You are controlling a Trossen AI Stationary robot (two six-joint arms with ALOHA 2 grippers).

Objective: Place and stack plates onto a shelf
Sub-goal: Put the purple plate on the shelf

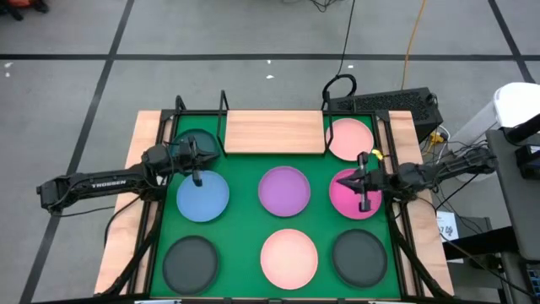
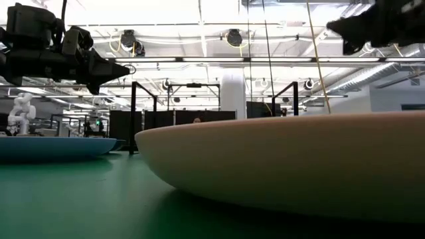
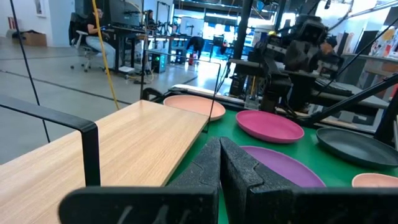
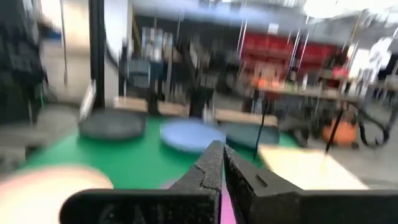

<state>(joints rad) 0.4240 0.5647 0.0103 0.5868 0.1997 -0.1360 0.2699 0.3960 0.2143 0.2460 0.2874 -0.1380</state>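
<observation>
Green mat [image 1: 245, 173] under plates [image 1: 283, 191], bare shelf [image 1: 273, 133]

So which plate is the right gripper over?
The magenta plate. The right gripper hangs above it; the other plates lie clear of that gripper.

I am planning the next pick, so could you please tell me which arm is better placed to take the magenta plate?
The right arm, probably. Its hand hangs directly over the magenta plate, fingers together, while the left hand sits across the mat near the blue plate.
</observation>
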